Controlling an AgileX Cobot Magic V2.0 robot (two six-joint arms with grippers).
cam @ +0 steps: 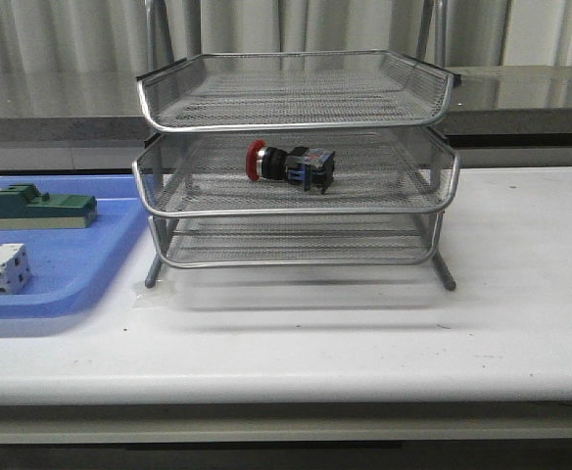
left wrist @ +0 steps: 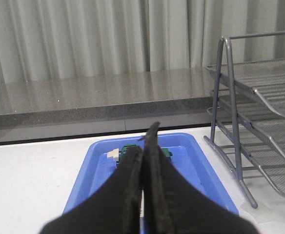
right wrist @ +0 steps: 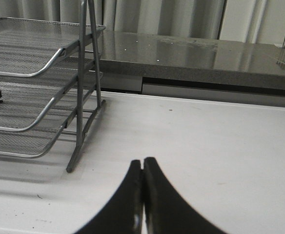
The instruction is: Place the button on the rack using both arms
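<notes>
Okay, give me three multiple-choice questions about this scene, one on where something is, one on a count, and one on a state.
1. Where does the button lie?
A. on the top tier of the rack
B. on the middle tier of the rack
C. in the blue tray

2. How many tiers does the rack have?
A. two
B. three
C. four

3. How is the left end effector?
A. shut on nothing
B. wide open
C. shut on the green block

Answers:
1. B, its red cap and dark body rest on the middle mesh in the front view.
2. B, three mesh tiers are stacked.
3. A, in the left wrist view its fingers meet with nothing between them.
</notes>
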